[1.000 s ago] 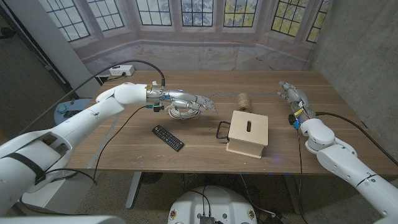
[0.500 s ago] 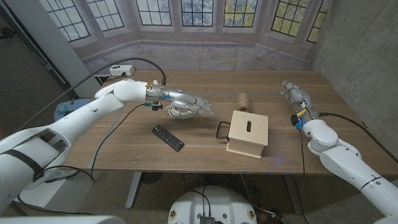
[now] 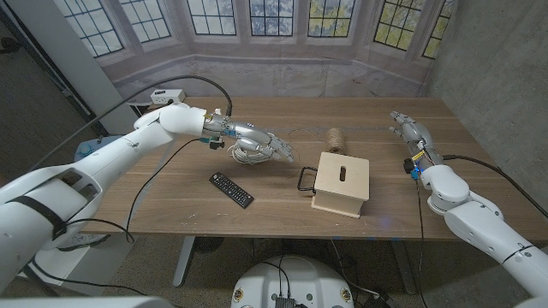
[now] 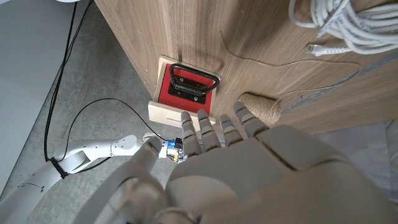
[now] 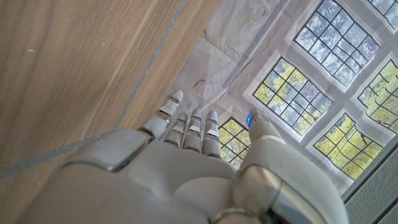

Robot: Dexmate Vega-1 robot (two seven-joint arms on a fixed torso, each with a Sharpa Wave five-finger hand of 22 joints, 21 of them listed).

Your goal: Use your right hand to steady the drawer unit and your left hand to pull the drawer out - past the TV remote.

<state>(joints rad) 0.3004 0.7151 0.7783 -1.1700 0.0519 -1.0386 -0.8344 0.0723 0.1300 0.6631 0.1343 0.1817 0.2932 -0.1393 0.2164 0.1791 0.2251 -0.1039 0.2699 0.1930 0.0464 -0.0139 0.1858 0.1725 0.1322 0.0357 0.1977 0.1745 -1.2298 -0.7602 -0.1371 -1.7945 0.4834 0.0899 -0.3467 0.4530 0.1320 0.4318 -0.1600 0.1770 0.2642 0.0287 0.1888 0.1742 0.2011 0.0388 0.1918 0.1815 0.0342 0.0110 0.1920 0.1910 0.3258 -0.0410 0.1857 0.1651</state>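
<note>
Head view: the wooden drawer unit [image 3: 342, 183] sits right of frame centre on the table [image 3: 282, 210], its black handle [image 3: 305, 178] facing picture left. The TV remote [image 3: 231, 189] lies left of it, well apart. The left hand [image 3: 267, 146], fingers apart and holding nothing, hovers over a coiled white cable [image 3: 247, 154]. The right hand [image 3: 408, 130], fingers extended and empty, sits near the right table edge. A twine spool [image 3: 336, 139] lies behind the unit.

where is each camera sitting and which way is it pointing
Head view: on the robot's head, looking down at the table; both arms show, left hand, right hand.
Left wrist view: on the left wrist, over that hand's back toward the drawer unit.
Right wrist view: on the right wrist, facing the windows.
Head and left wrist views share the drawer unit and twine.
</note>
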